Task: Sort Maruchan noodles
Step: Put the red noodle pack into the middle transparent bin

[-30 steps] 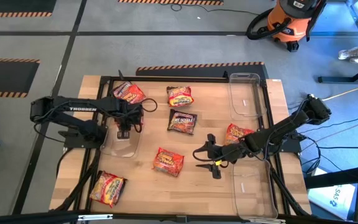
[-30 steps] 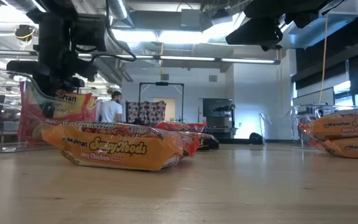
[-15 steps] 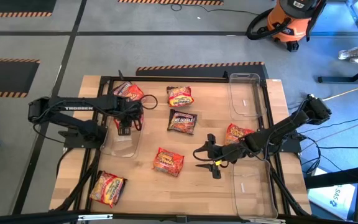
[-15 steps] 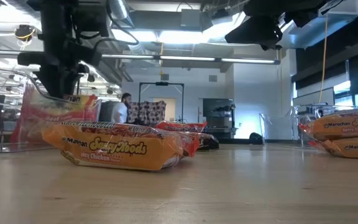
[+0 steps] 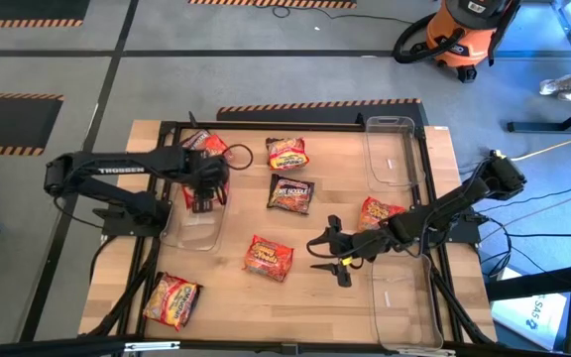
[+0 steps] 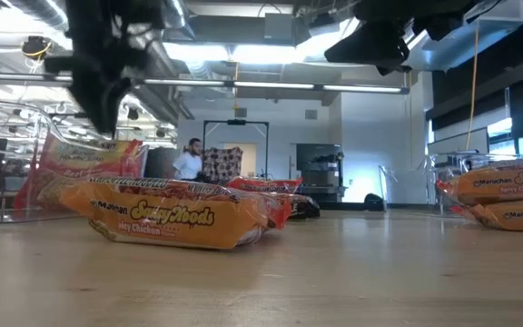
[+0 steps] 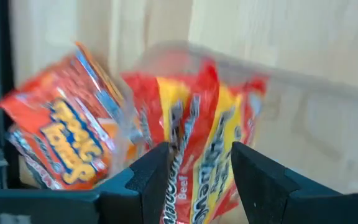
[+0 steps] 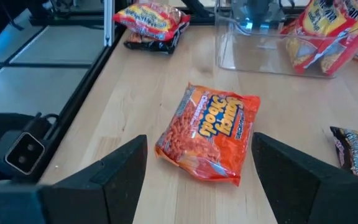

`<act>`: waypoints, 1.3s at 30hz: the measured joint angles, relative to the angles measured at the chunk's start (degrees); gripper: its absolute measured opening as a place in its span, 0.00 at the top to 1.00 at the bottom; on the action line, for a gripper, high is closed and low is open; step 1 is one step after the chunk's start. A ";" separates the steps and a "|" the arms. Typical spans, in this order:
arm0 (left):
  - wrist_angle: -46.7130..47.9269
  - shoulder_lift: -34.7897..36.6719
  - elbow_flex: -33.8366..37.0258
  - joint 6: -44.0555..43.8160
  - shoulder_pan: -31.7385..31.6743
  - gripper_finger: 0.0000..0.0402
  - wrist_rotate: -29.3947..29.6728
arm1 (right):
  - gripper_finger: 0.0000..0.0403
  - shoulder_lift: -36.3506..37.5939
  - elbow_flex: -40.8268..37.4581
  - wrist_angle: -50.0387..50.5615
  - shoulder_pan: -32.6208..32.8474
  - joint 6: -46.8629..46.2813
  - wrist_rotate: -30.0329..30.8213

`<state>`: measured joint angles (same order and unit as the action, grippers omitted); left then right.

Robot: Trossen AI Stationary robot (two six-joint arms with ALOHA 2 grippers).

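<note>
Two risks stand out. On the left, the left gripper (image 5: 200, 201) hangs over the clear bin (image 5: 204, 238), fingers parted and empty, with a red-and-yellow packet (image 6: 78, 169) leaning on edge inside (not lying flat); it could tip against the wall or block later packets. To the right, the right gripper (image 5: 325, 246) waits wide open and empty near an orange packet (image 5: 268, 256) lying flat mid-table, whose slick, crinkly wrapper could slide away from a shallow pinch

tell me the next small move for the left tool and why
Probably lift the left tool straight up out of the clear bin. Its fingers stand open on either side of the red-and-yellow packet, which stands on edge inside the bin, apparently released.
</note>
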<state>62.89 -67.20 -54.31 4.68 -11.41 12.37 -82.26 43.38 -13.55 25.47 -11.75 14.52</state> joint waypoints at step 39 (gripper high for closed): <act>-45.09 -17.94 -4.76 -33.59 35.20 0.58 0.12 | 0.33 5.90 5.75 28.77 -1.66 -8.02 5.47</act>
<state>17.79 -85.14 -59.07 -28.91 23.79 12.49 -76.35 49.13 15.22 23.81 -19.77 19.99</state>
